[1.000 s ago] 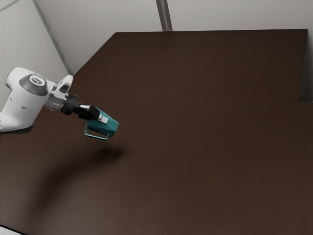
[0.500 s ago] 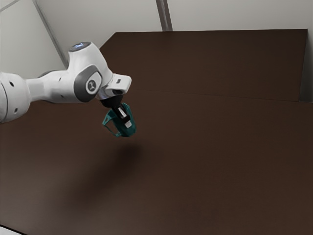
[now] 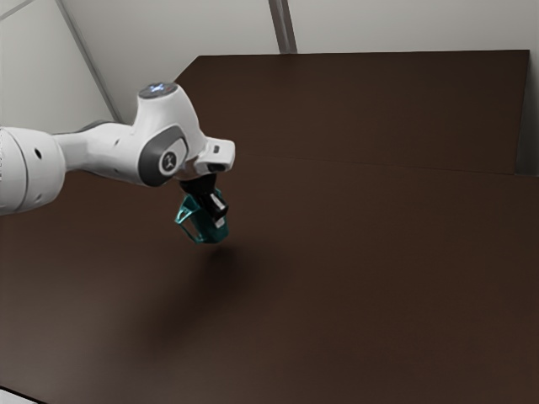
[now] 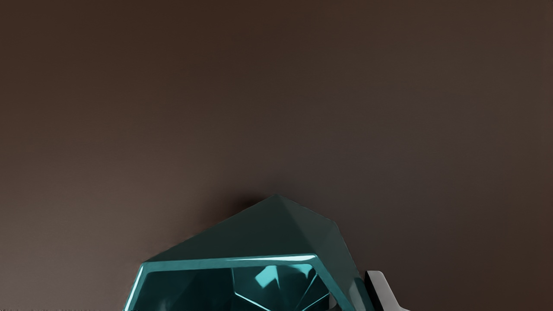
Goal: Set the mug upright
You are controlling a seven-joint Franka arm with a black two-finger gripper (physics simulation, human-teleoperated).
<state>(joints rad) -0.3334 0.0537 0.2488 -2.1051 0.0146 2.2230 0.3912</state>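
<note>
Over the counter (image 3: 379,278), end effector (image 3: 221,221) is clamping firmly on the mug (image 3: 207,229); mug is leaning, w/ its handle (image 3: 178,220) pointing toward ext. view's left.

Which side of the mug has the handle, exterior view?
The one toward the exterior view's left: there the handle juts from the mug as an angular loop, unlike the opposite side.

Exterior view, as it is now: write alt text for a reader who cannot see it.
A black gripper on a white robot arm holds a tilted teal mug over a dark brown table, handle toward the exterior view's left. The arm reaches in from that side; pale walls stand behind.
</note>
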